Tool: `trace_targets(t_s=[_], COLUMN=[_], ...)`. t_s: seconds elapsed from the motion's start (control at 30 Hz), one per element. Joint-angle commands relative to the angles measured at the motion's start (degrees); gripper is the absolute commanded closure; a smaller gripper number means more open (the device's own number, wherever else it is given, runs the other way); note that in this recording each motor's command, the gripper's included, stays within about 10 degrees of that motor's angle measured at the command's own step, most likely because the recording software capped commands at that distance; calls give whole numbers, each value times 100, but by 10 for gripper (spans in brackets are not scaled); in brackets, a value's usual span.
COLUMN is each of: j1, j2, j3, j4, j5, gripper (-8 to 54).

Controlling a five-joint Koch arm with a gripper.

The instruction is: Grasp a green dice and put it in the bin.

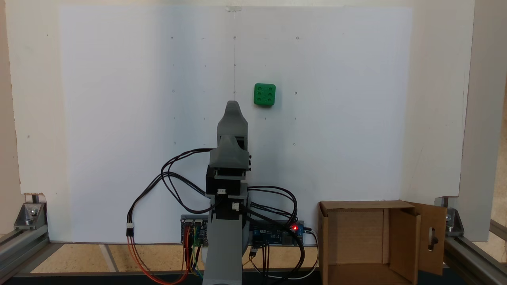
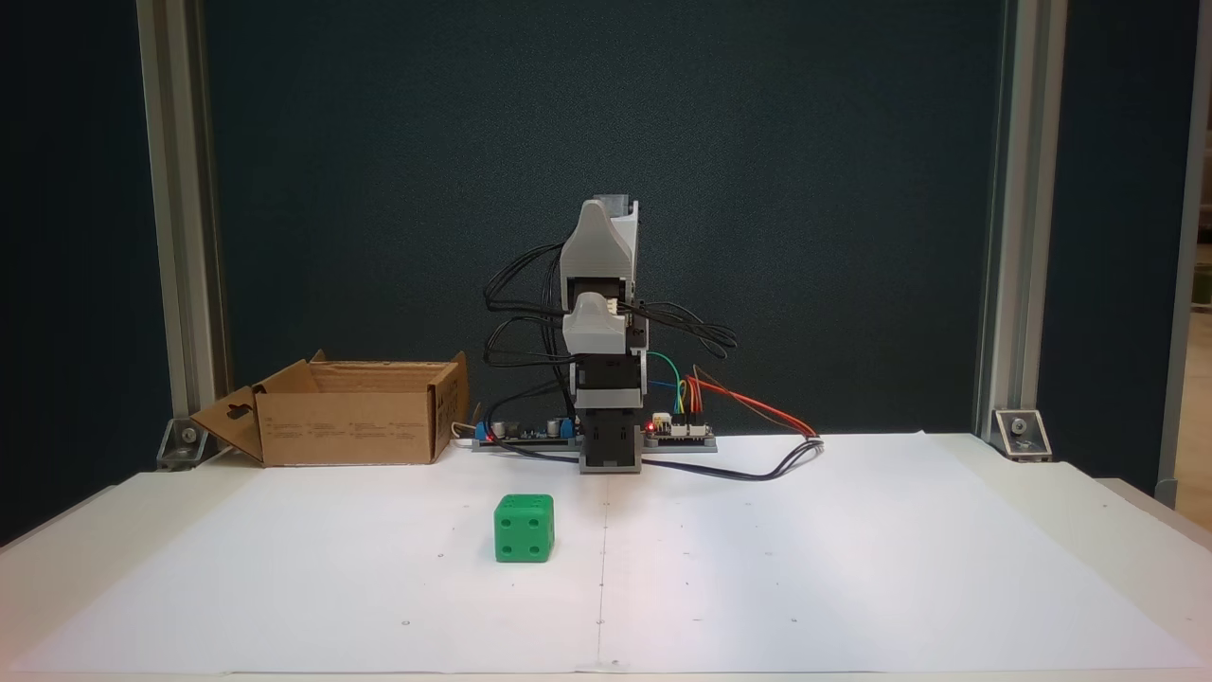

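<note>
The green dice (image 1: 264, 94) rests on the white paper with its six-pip face up, apart from everything else. The other fixed view has the dice (image 2: 524, 529) in front of the arm's base and a little to the left. The bin (image 1: 358, 205) is an open brown cardboard box beside the arm's base, with a slotted flap hanging outward. It stands at the left in the other fixed view, bin (image 2: 350, 426). My gripper (image 1: 232, 107) is held out in front of the base, off to one side of the dice. Its jaws line up one behind the other at the gripper (image 2: 595, 213), so the gap is hidden.
Circuit boards (image 1: 277, 233) and loose cables (image 1: 174, 182) crowd the arm's base. Aluminium frame posts (image 2: 180, 237) stand at the table's back corners. The white paper sheet (image 1: 119, 118) covers most of the table.
</note>
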Motion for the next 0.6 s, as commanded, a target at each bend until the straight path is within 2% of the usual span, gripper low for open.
trace_targets(t_s=[0.0,0.57], j1=[9,18], j2=[633,633], j3=[264,264], j4=[1000,1187], j5=[9,0], gripper=[10,10])
